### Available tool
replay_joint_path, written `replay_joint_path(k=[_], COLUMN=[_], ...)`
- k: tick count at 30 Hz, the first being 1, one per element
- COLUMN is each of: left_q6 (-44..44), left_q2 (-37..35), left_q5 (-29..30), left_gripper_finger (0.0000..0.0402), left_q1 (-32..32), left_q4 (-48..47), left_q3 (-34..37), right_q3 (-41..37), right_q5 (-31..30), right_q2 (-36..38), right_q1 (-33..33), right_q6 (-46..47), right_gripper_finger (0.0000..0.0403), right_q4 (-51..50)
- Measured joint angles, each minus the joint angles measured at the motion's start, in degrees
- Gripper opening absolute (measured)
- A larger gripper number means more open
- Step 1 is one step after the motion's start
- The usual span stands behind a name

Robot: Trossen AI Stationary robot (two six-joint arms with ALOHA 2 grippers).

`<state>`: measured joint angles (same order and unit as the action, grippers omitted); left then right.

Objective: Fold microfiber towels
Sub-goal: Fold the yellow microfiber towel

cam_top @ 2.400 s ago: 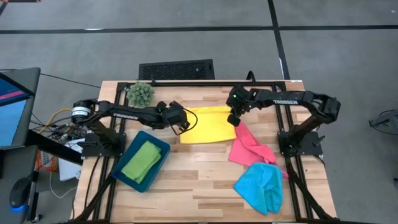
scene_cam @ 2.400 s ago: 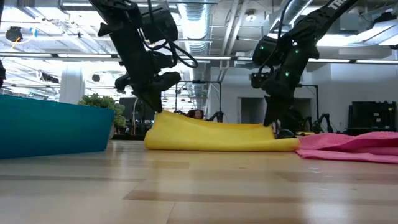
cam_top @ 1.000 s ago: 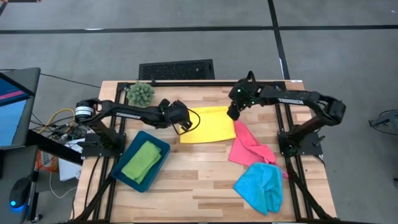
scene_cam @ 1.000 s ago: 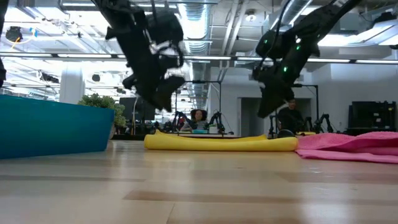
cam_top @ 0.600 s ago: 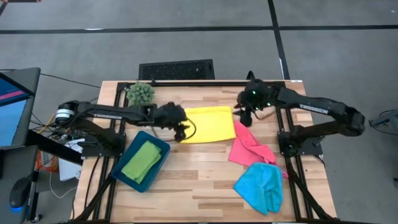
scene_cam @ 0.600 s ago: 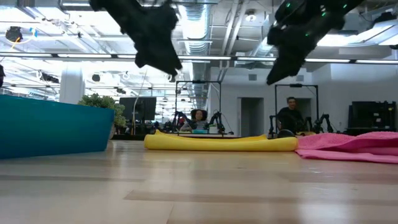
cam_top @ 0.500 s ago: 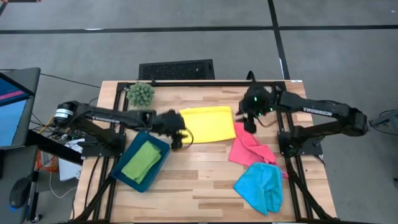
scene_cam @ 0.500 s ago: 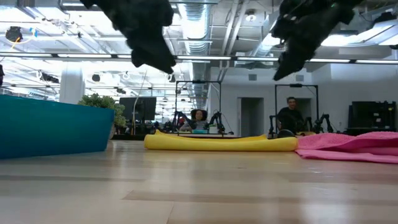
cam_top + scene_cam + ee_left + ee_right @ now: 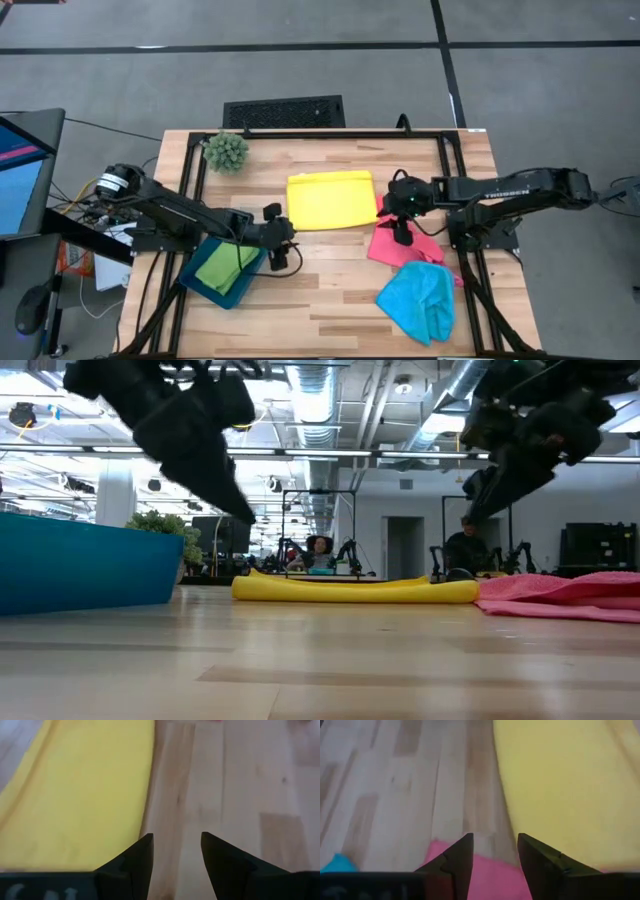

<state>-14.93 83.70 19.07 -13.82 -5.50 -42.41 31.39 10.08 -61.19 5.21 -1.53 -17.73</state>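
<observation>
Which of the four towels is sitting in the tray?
The green towel: it lies inside the teal tray at the table's left. The yellow, pink and blue ones lie on the bare tabletop.

— They've let go: the yellow towel now lies folded flat, ahead of both grippers.
— Yes, the left gripper backed toward the tray, the right gripper over the pink towel.

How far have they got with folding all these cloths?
Done: the green towel sits folded in the teal tray, and the yellow towel lies folded flat. In hand: nothing; the left gripper and right gripper are both open and empty. Left: the crumpled pink towel and blue towel.
</observation>
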Motion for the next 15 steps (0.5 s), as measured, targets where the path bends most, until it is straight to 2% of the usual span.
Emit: replay_joint_path(k=[4,8,15], left_q6=[-0.2,0.2,-0.8], left_q2=[2.2,6.0,11.0], left_q5=[2.4,2.9,3.7], left_gripper_finger=[0.0158,0.0158,0.0158], left_q1=[0.0,0.2,0.2], left_q4=[0.7,3.7,6.0], left_q3=[0.9,0.8,0.7], right_q3=[-0.8,-0.9,-0.8], right_q5=[-3.0,-3.0,-2.9], right_q2=[-0.1,-1.8,-9.3], right_q1=[0.1,0.0,-1.4], right_q6=[-2.6,-4.4,-7.0], right_gripper_finger=[0.0185,0.0184,0.0183], right_q4=[0.3,0.5,5.0])
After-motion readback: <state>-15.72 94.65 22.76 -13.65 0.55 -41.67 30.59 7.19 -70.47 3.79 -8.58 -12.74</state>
